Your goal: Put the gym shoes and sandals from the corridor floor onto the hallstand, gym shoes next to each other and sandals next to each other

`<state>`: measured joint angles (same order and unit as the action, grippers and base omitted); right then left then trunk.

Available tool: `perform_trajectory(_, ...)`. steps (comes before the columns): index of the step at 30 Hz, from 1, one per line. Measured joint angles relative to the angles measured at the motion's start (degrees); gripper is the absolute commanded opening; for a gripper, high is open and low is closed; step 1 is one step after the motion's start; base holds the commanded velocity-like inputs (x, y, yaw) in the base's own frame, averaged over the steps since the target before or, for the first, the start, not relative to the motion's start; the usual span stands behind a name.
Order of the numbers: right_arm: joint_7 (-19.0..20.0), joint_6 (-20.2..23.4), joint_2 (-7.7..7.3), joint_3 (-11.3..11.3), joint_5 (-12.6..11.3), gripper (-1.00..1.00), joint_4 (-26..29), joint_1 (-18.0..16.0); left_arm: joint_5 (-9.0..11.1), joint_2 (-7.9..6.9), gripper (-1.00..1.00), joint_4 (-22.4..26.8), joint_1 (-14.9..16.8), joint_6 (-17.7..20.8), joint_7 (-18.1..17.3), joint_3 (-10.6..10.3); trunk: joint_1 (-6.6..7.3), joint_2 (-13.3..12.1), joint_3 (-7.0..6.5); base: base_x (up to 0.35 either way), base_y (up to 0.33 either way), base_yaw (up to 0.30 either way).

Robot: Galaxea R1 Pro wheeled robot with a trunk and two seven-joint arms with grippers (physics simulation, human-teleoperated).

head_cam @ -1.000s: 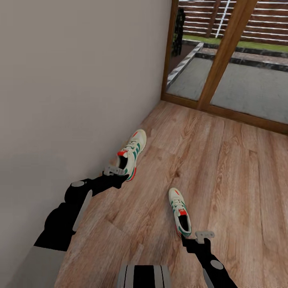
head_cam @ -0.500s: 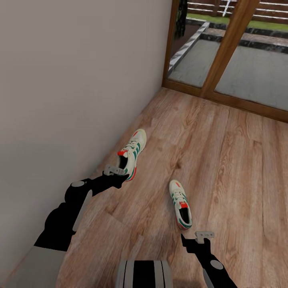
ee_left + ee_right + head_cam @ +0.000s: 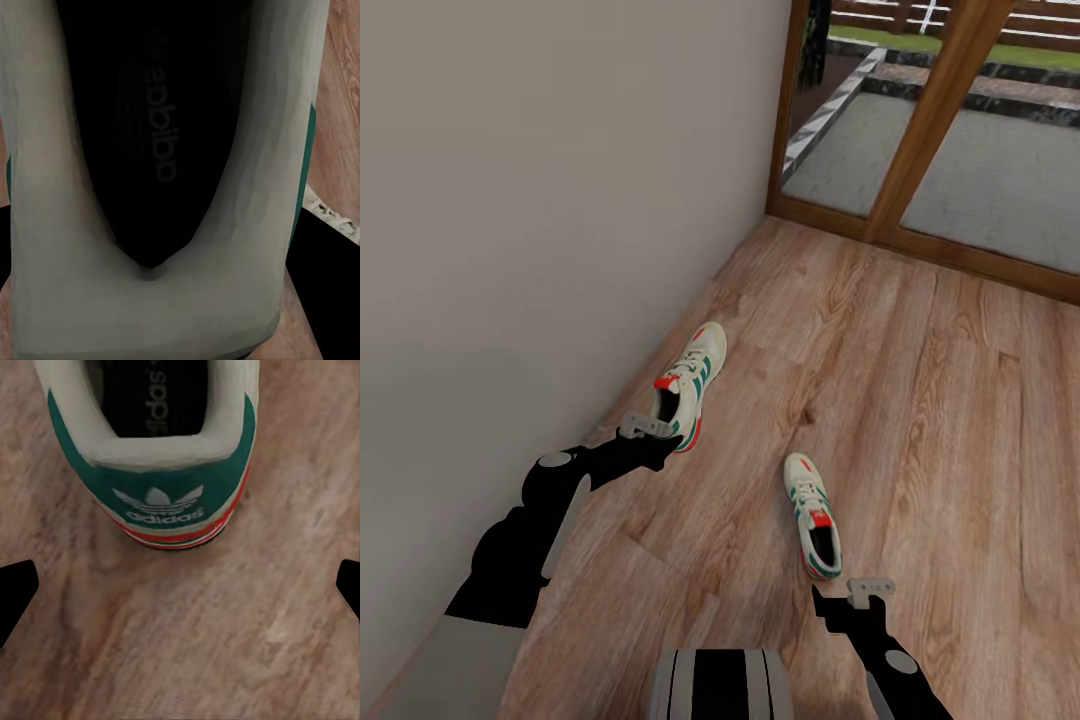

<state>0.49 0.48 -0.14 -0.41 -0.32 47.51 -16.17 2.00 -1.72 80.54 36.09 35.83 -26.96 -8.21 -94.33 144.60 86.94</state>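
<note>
One white gym shoe (image 3: 690,385) with green stripes and red-orange patches hangs close to the wall, my left gripper (image 3: 658,435) shut on its heel. In the left wrist view its dark opening (image 3: 150,135) sits right in front of the camera, between the black fingers (image 3: 319,300). The second gym shoe (image 3: 812,515) lies on the wood-plank corridor floor (image 3: 920,420), toe pointing away. My right gripper (image 3: 847,592) stands open just behind its green heel (image 3: 157,499), apart from it. The sandals and the hallstand are out of view.
A plain grey wall (image 3: 510,200) runs along the left, very near the left arm. A wood-framed glass door (image 3: 920,130) closes the corridor ahead, with a patio beyond. My base (image 3: 720,685) shows at the bottom edge.
The camera has moved: floor, door and the lying shoe slid slightly up the picture. The shoe in the left gripper kept its place with the arm. A small gap opened between the right gripper and the heel.
</note>
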Motion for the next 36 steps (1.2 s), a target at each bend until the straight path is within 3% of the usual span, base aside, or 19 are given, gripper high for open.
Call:
perform_trajectory(18,0.0,0.0,-0.01,0.1,0.0,1.00,0.0,0.0,0.0,0.00,-1.00,0.0,0.0,0.0,0.0,0.0,-0.01,0.0,0.00,0.061,0.005,0.000)
perform_trajectory(31,0.0,0.0,0.05,0.1,0.0,1.00,0.0,0.0,-0.1,-0.01,-1.00,-0.1,0.0,0.0,0.0,0.0,-0.34,0.2,3.35,0.000,0.000,0.036)
perform_trajectory(36,0.0,0.0,0.05,0.1,0.0,1.00,0.0,0.0,0.0,-0.01,-1.00,0.0,0.0,0.0,0.0,0.0,-0.34,0.2,3.78,0.000,0.000,0.100)
